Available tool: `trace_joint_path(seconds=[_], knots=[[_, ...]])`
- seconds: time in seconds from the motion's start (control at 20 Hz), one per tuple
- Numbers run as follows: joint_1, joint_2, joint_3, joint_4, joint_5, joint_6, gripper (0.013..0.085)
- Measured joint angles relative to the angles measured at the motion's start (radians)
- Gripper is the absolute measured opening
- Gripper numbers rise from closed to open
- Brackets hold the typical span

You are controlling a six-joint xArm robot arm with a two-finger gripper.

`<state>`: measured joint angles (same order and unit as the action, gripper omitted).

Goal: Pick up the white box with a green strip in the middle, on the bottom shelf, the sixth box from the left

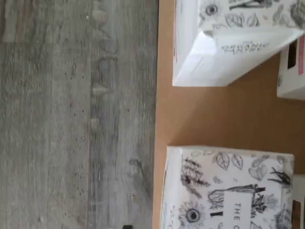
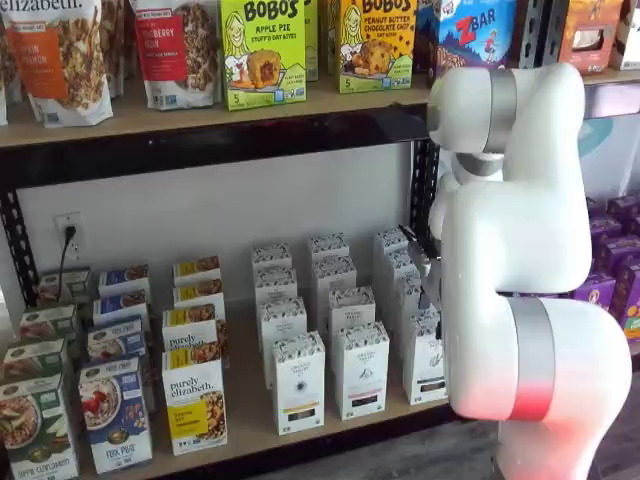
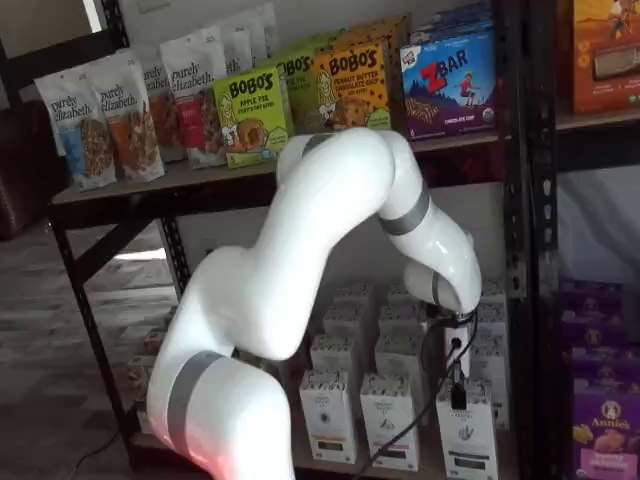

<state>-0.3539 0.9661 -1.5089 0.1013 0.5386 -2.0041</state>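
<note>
White boxes with black botanical drawings stand in three columns on the bottom shelf in both shelf views. The front box of the rightmost column [image 2: 422, 362] is partly behind my arm; it also shows in a shelf view [image 3: 467, 436]. Its strip colour is too small to tell. My gripper [image 3: 456, 395] hangs just above and in front of this box, with a cable beside it. Only a dark side-on finger shape shows, so I cannot tell its state. The wrist view shows the tops of two such white boxes [image 1: 228, 43] [image 1: 224, 191] on the brown shelf board [image 1: 214, 114].
Cereal and granola boxes [image 2: 193, 400] fill the left of the bottom shelf [image 2: 250, 435]. The upper shelf [image 2: 200, 105] carries bags and bar boxes. Purple boxes [image 3: 605, 420] stand in the neighbouring rack. Grey wood floor [image 1: 71, 119] lies before the shelf edge.
</note>
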Motion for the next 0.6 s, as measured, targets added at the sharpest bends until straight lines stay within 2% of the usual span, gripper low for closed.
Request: trace_joint_path(seconds=[0.25,0.6], knots=[[0.000,0.052,-0.056,-0.035,0.005,0.030,0.0850],[0.004,0.101,-0.092,-0.121,-0.015,0.108,0.0850]])
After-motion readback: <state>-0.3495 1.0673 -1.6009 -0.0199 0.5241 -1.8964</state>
